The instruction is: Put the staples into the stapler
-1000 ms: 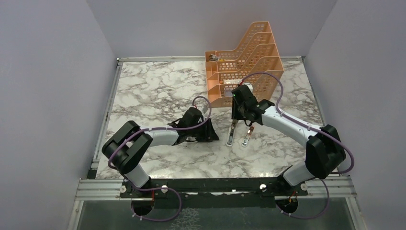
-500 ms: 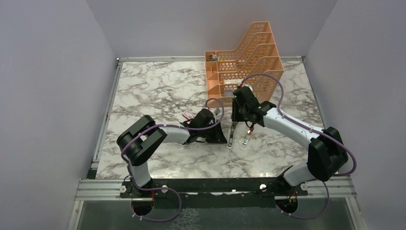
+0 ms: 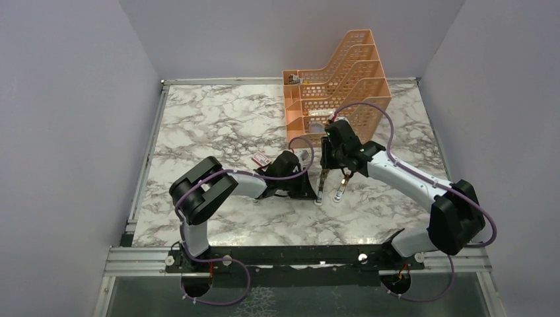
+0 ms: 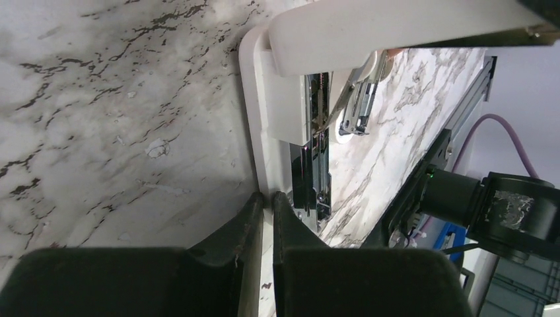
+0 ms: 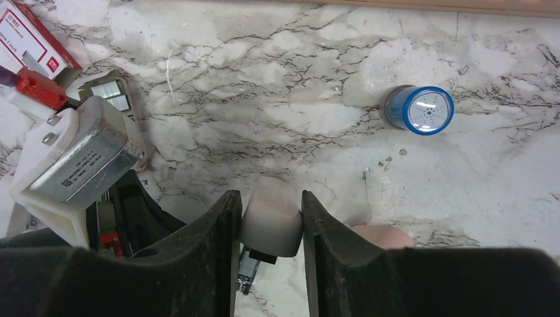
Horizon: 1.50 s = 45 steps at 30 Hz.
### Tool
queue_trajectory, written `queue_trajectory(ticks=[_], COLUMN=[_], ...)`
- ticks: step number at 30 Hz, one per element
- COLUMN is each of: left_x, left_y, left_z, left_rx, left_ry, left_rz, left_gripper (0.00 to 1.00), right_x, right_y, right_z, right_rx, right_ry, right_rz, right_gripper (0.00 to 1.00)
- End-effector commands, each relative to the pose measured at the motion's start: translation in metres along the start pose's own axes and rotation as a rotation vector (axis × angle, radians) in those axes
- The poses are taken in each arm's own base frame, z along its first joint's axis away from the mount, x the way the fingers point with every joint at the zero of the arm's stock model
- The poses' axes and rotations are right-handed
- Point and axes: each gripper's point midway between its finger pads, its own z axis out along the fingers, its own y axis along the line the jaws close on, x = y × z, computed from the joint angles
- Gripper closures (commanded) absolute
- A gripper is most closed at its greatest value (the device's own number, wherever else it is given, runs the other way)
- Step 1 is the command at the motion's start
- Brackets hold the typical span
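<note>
White plastic of the opened stapler (image 3: pixel 319 188) shows in both wrist views. The right gripper (image 5: pixel 269 201) clamps its rounded end, and the left gripper (image 4: pixel 266 200) is pinched almost together on its thin base edge. Left of the stapler, the staples (image 5: pixel 109 94) peek out beside their red box (image 5: pixel 30 39), mostly hidden behind the left arm (image 5: pixel 79 162).

Plain lilac walls (image 3: pixel 79 99) enclose a grey-veined white marble table (image 3: pixel 211 119).
</note>
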Motion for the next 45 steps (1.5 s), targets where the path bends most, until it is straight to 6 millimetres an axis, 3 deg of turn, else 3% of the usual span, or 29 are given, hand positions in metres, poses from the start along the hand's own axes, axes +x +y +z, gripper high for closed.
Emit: queue_trajectory(ticks=[1,8,19,30,38,45], left_x=[0.018,0.019,0.020,0.016,0.008,-0.004], left_y=[0.028,0.045,0.056,0.048,0.038,0.032], left_z=[0.014,0.020,0.022,0.019,0.013,-0.005], left_rx=[-0.084,-0.154,-0.193,-0.173,-0.153,-0.172], left_ry=[0.040,0.026,0.020,0.003,-0.028,-0.094], left_rz=[-0.043,-0.063,-0.081,-0.087,-0.078,-0.055], left_gripper=[0.92,0.93,0.93,0.92,0.88,0.83], right_x=[-0.003,0.027,0.051,0.108,0.126,0.142], right_y=[0.016,0.018,0.022,0.025,0.028,0.023], right_z=[-0.018,-0.019,-0.026,-0.019,-0.010,0.000], right_rx=[-0.097,-0.065,-0.008,-0.010,-0.007,0.033], right_ry=[-0.013,0.026,-0.002,0.140,0.189,0.235], right_rz=[0.006,-0.022,-0.028,-0.053,-0.063,-0.063], right_gripper=[0.70,0.71,0.71,0.68,0.66,0.66])
